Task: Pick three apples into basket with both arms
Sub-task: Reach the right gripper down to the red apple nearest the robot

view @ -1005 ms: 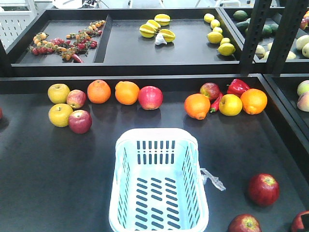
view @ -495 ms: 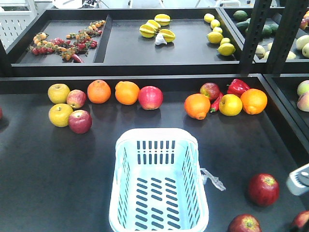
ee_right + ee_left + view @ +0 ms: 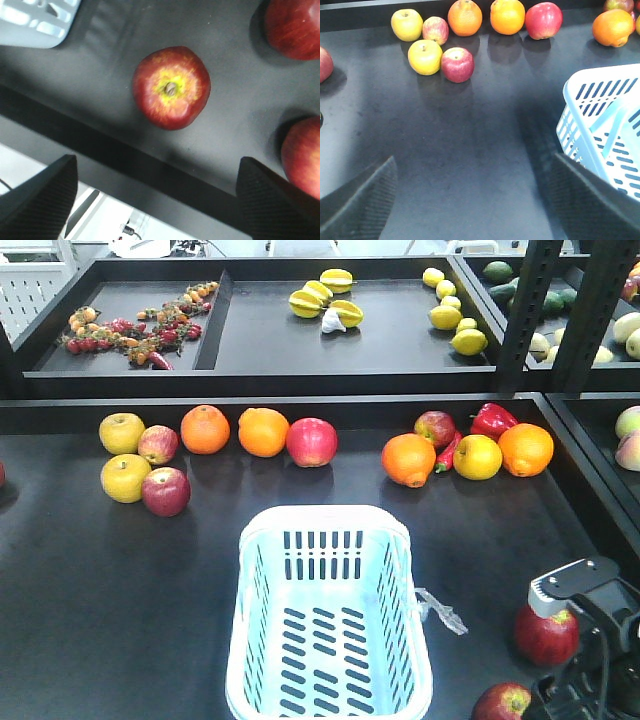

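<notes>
The three deep red apples [image 3: 171, 87] lie loose on the dark table [image 3: 120, 600], right of the basket [image 3: 330, 522] and close to the table's near edge. None is in the basket yet. In the right wrist view one sits stem-up in the middle, with a second cut off at the top corner and a third at the right side. From the front only two show; the right arm [image 3: 600, 660] covers the spot where the third would be.

The right gripper [image 3: 156, 167] hangs over the middle apple, its fingers spread wide with nothing between them. The apple lies just ahead of the gap, which looks like lining up for a grasp from above. The left gripper [image 3: 472, 160] is just as wide apart and empty, over bare table left of the basket. That is far from the three apples, which all lie on the other arm's side.

The basket stands upright between the two arms, probably so that either can drop into it. It is empty, its slotted floor bare. A clear scrap [image 3: 440, 610] hangs off its right wall.

Along the back of the table sit oranges [image 3: 205, 429], yellow apples [image 3: 122, 433], a few paler red ones and a pepper [image 3: 492, 421]. On the shelf behind, trays [image 3: 215, 340] hold lemons [image 3: 446, 316], ridged yellow fruit and small red fruit.
</notes>
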Controlling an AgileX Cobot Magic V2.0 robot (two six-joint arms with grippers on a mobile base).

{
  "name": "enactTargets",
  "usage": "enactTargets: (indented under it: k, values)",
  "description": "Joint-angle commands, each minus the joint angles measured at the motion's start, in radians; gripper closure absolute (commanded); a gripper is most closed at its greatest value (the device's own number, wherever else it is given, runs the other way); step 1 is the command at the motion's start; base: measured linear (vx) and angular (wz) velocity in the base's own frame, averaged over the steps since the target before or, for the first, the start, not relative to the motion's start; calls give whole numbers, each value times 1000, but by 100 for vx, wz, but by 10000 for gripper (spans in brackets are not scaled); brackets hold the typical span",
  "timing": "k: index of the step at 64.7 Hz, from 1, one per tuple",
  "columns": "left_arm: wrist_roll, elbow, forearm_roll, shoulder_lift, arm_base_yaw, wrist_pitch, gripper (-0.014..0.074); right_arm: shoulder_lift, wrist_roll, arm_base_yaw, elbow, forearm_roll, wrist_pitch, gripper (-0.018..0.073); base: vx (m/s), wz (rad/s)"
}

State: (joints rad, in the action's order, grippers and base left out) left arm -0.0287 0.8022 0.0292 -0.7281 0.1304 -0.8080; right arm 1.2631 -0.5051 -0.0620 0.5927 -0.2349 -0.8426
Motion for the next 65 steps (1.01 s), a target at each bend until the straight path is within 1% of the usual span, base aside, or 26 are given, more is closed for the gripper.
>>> enactTargets:
  k: [1, 6, 12, 18, 24, 34, 52, 65]
  values:
    - [-10, 26, 7, 1, -2, 59, 6, 32, -9, -3, 29, -12, 55, -42, 0, 0]
    - [-10, 26, 7, 1, -2, 59, 6, 70, -10, -33, 29, 2, 95, -40, 0, 0]
    - [-10, 26, 7, 1, -2, 59, 6, 122, -12, -87, 29, 31, 171, -40, 0, 0]
    - [-10, 26, 7, 1, -2, 59, 6, 176, 17, -119, 29, 59, 250, -40, 0, 0]
    - [-10, 26, 7, 1, -2, 59, 6, 232, 55, -121, 29, 63, 302, -36, 0, 0]
    - [-10, 26, 7, 1, -2, 59, 6, 321, 78, -121, 29, 83, 342, -35, 0, 0]
    - [-10, 26, 7, 1, -2, 59, 6, 432, 78, -121, 29, 17, 405, -35, 0, 0]
    - [-10, 26, 7, 1, -2, 59, 6, 476, 78, -121, 29, -13, 412, -17, 0, 0]
